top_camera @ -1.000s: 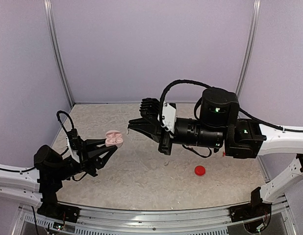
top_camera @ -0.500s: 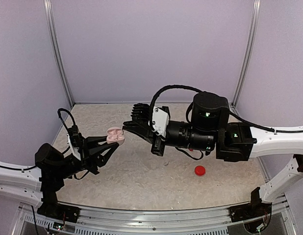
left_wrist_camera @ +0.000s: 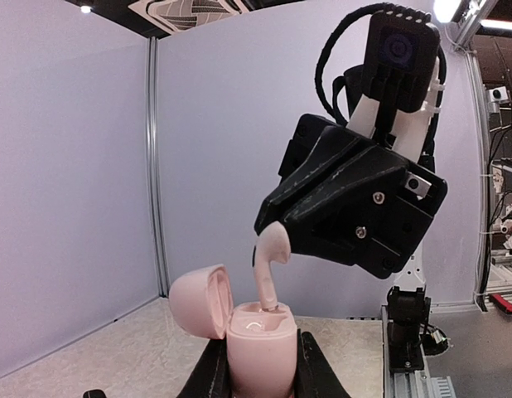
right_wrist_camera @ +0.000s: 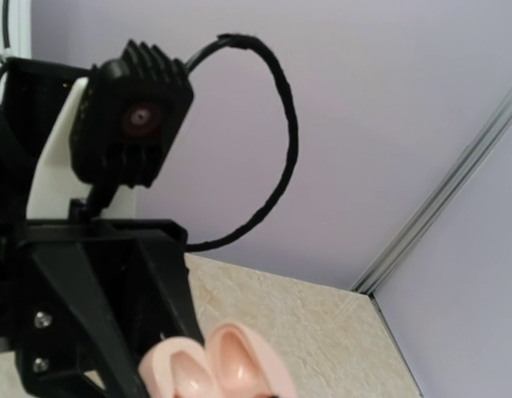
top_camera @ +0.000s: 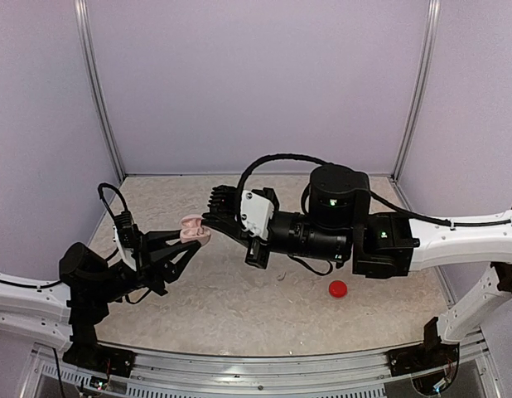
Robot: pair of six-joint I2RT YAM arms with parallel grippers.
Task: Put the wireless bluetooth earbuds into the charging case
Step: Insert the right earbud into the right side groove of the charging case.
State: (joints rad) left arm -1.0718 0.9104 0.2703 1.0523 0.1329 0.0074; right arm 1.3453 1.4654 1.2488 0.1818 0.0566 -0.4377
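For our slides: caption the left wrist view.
Right gripper holds a pink earbud, stem tip at the open pink charging case in the left gripper.

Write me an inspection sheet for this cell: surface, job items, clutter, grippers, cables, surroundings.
Surface: speckled beige table.
Job's things: pink charging case, lid open, upright; pale earbud stem-down, tip at its socket.
Clutter: red item and whitish speck on the table, too small to identify.
Grippers: left gripper shut on the charging case; right gripper shut on the earbud.
Cables: black cable loops above the right wrist; second cable beside the left wrist.
Surroundings: lilac walls, metal frame posts.
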